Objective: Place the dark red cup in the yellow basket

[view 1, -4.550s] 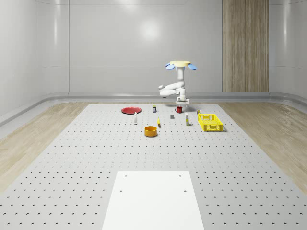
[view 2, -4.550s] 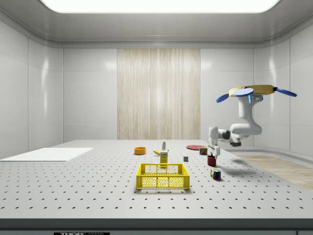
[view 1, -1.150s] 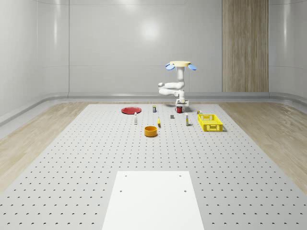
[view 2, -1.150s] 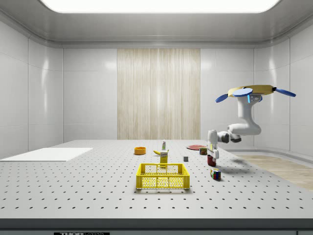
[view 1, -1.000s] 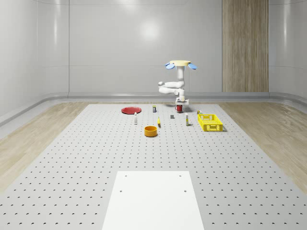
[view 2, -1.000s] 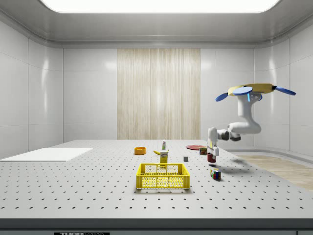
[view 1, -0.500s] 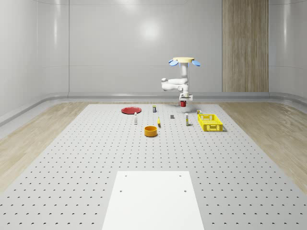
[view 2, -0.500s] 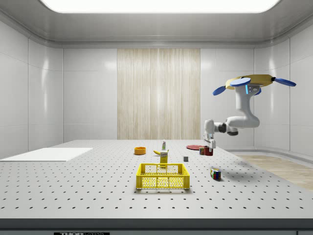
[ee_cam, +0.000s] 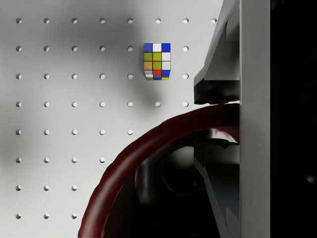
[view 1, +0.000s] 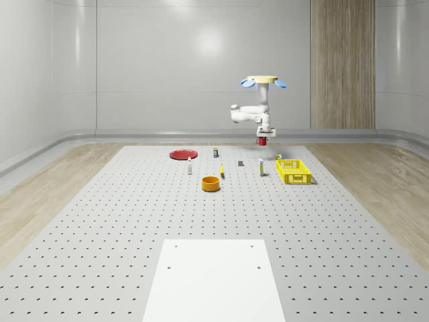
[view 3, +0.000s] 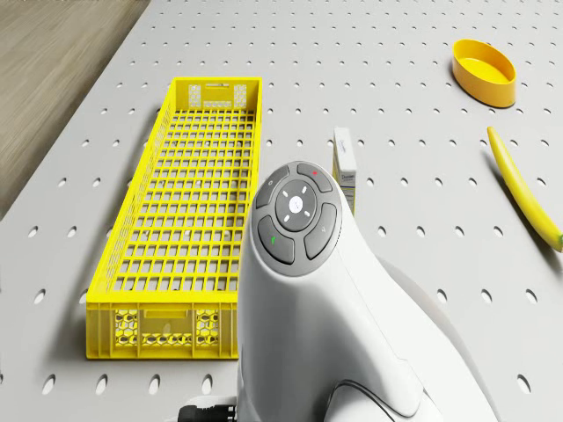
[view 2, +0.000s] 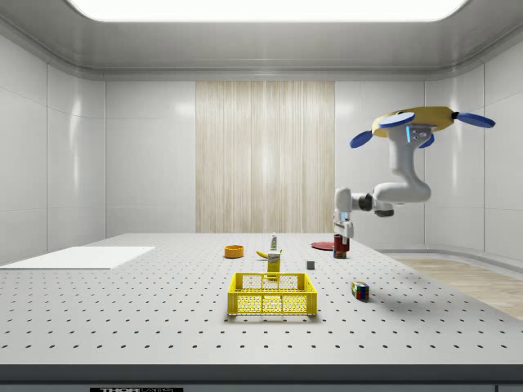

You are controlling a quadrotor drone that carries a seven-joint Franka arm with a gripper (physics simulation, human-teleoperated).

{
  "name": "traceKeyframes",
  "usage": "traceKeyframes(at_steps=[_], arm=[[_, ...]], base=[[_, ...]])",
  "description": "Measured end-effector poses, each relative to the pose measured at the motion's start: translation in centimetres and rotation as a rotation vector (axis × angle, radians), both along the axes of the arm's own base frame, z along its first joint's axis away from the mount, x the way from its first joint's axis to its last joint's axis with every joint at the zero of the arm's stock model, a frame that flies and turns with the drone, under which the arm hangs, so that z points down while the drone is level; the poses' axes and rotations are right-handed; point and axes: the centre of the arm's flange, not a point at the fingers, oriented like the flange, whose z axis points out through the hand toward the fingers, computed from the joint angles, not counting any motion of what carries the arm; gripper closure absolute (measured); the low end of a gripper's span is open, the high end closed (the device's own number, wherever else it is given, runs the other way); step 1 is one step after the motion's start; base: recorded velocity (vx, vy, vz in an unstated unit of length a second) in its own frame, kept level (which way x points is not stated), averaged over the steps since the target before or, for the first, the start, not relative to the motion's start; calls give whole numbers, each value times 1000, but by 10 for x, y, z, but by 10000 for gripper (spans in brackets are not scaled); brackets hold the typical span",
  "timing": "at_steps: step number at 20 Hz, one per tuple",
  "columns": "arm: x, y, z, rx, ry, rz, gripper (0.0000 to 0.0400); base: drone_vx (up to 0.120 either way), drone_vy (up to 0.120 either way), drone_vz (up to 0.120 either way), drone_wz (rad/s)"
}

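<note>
Yellow shows three times on the grey pegboard table [view 1: 134, 221]: one bowl [view 1: 211, 183] nearest in the whole-scene view, one banana [view 3: 523, 186], one mesh basket [view 1: 293, 171] right of centre. Beyond are one cube [ee_cam: 157, 61] and one red plate [view 1: 183, 154]. One dark red cup [view 1: 261, 141], round-rimmed and glossy, hangs pinched in the hand [view 1: 262, 137], clear of the table, beneath the hovering drone [view 1: 263, 81].

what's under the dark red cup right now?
The dark red cup hangs in the claw above bare pegboard table, with a colour cube beside it. The cup hides the spot directly beneath.
</note>
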Motion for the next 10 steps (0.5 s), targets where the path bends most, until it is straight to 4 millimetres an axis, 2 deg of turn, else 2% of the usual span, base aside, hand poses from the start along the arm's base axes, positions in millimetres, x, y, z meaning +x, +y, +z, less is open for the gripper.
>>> traceKeyframes(at_steps=[10], arm=[[0,0,0,0,0,0,300]], base=[[120,120,0,0]])
